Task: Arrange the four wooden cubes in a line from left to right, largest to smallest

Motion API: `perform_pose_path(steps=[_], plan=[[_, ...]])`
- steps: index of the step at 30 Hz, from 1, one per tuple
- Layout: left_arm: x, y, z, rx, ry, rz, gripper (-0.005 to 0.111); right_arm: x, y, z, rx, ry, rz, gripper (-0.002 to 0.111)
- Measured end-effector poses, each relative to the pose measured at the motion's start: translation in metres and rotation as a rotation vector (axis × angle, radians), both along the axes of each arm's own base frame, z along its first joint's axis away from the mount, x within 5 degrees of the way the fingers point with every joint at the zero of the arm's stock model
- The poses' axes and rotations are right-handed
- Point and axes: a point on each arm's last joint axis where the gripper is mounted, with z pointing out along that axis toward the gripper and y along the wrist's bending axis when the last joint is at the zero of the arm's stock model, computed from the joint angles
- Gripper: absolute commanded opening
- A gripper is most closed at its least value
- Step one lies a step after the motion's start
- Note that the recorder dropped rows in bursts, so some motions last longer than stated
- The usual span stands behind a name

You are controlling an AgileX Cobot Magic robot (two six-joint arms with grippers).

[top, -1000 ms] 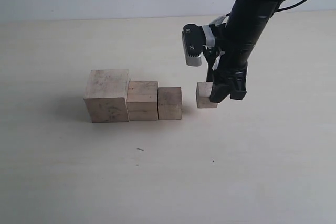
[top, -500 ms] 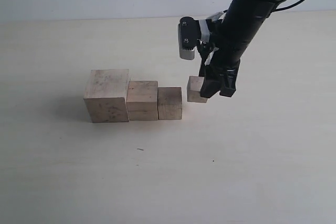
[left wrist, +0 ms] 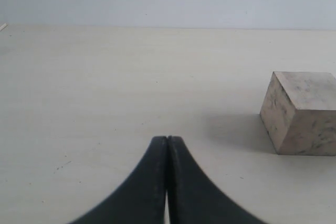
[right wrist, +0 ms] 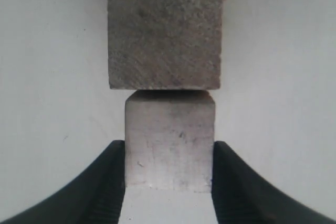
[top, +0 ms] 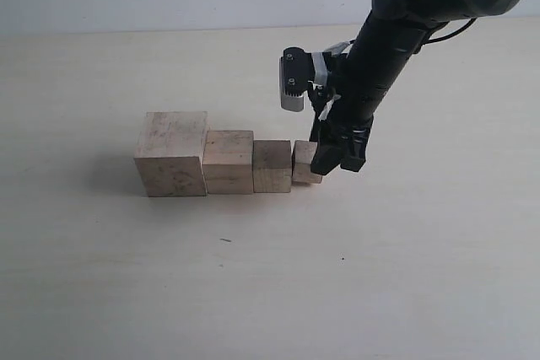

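Note:
Three pale wooden cubes stand side by side on the table, shrinking from left to right: the largest cube (top: 173, 154), the second cube (top: 229, 161) and the third cube (top: 272, 166). My right gripper (top: 314, 160) is shut on the smallest cube (top: 303, 163) (right wrist: 169, 142), which sits right beside the third cube (right wrist: 165, 30), almost touching it. My left gripper (left wrist: 167, 141) is shut with nothing in it, well above the table, with the largest cube (left wrist: 302, 113) off to one side.
The pale table (top: 126, 276) spreads around the row. The right arm (top: 396, 31) leans in from the upper right, its wrist camera (top: 294, 82) just above the row's right end.
My right gripper has carried the smallest cube leftward and down, from a gap beside the row to right next to the third cube. The other cubes have not moved.

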Motion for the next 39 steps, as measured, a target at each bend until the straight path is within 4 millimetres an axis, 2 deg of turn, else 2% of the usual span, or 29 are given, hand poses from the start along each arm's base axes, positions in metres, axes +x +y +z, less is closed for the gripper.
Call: perform_pose_path(steps=[16, 22, 27, 30, 33, 39], plan=[[0.0, 0.0, 0.0, 0.0, 0.0, 0.0, 0.0, 0.0007, 0.0001, 0.0, 0.002, -0.01, 0.006, 0.001], [0.0, 0.0, 0.0, 0.0, 0.0, 0.0, 0.0, 0.0007, 0.0001, 0.0, 0.001, -0.007, -0.006, 0.024], [0.0, 0.0, 0.0, 0.0, 0.0, 0.0, 0.0, 0.0007, 0.0001, 0.0, -0.001, -0.001, -0.021, 0.053], [0.0, 0.0, 0.0, 0.0, 0.0, 0.0, 0.0, 0.0007, 0.0001, 0.0, -0.003, 0.004, -0.038, 0.065], [0.0, 0.0, 0.0, 0.0, 0.0, 0.0, 0.0, 0.0012, 0.0004, 0.0, -0.001, 0.007, -0.064, 0.069], [0.0, 0.0, 0.0, 0.0, 0.0, 0.0, 0.0, 0.0018, 0.0004, 0.0079, 0.01, -0.008, -0.107, 0.069]])
